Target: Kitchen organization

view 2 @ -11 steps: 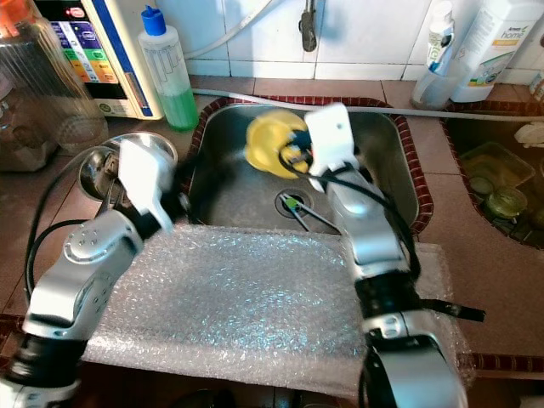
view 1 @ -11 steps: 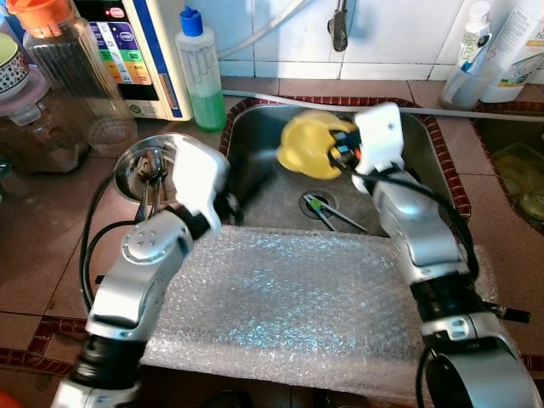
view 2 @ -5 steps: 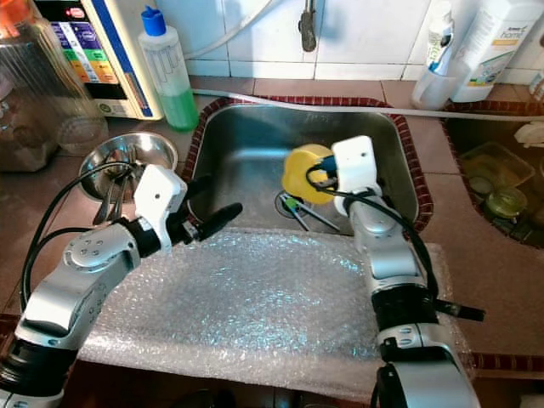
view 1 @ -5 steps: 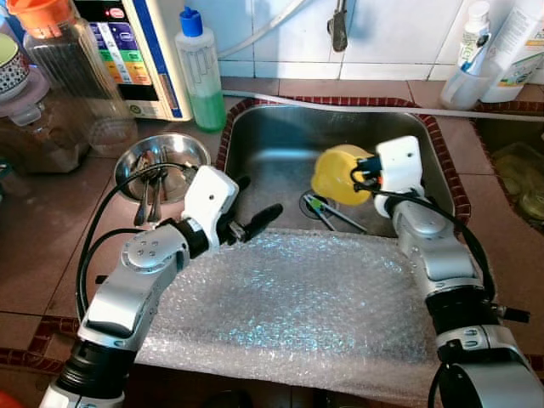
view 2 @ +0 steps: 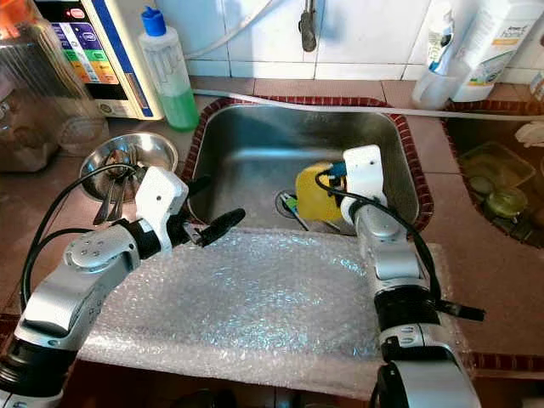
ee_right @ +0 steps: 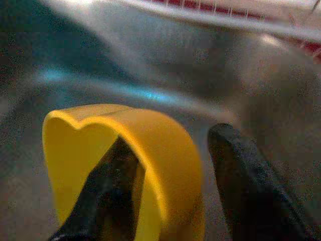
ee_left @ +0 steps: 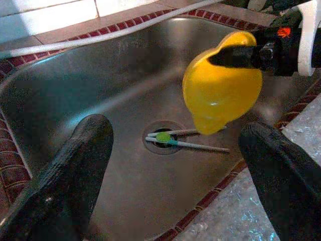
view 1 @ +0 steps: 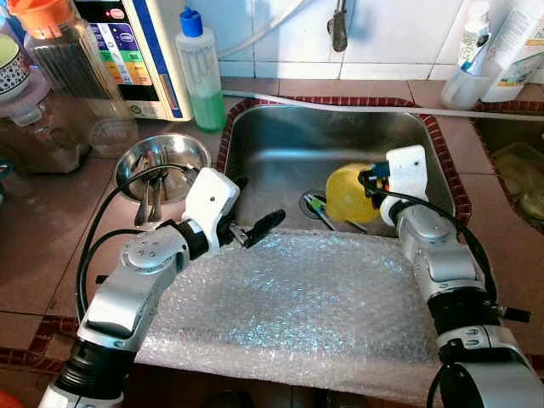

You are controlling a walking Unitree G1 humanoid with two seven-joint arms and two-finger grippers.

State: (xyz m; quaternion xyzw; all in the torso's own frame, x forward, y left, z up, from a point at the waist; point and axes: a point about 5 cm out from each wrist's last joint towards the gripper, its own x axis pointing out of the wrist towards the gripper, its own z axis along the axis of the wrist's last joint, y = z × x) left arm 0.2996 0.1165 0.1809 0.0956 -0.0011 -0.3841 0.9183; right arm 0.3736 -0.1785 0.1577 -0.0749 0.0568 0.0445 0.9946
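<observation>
**A:** Where is your right gripper [ee_right: 165, 201]?

**B:** It hangs over the steel sink [view 1: 280, 153], on the right-hand side of the basin, and you have it clamped on the yellow cup [view 1: 350, 192]. One black finger sits inside the cup and the other outside, so the wall is pinched between them. The cup is tipped on its side, held above the sink floor near the front rim.

**A:** What lies under it?

**B:** The drain [ee_left: 163, 136] with a couple of thin utensils [view 1: 327, 214] across it, one with a green tip. The cup is just beside them, not touching as far as you can see.

**A:** And your left gripper [view 1: 252, 228]?

**B:** It floats at the front left corner of the sink, over the edge where the bubble wrap sheet [view 1: 297, 306] meets the basin. Its fingers [ee_left: 75, 165] are spread wide, with nothing between them, pointing across the basin at the cup.

**A:** The rest of the counter?

**B:** The bubble wrap covers the counter in front of the sink. To your left sits a round steel bowl [view 1: 166, 157] with spoons in it. Behind that stands a bottle of green liquid [view 1: 201, 72] with a blue cap, beside a white appliance [view 1: 140, 51] with coloured labels. A large clear jar [view 1: 72, 72] with an orange lid stands at the far left. White bottles [view 1: 501, 42] stand at the far right against the tiled wall.
</observation>
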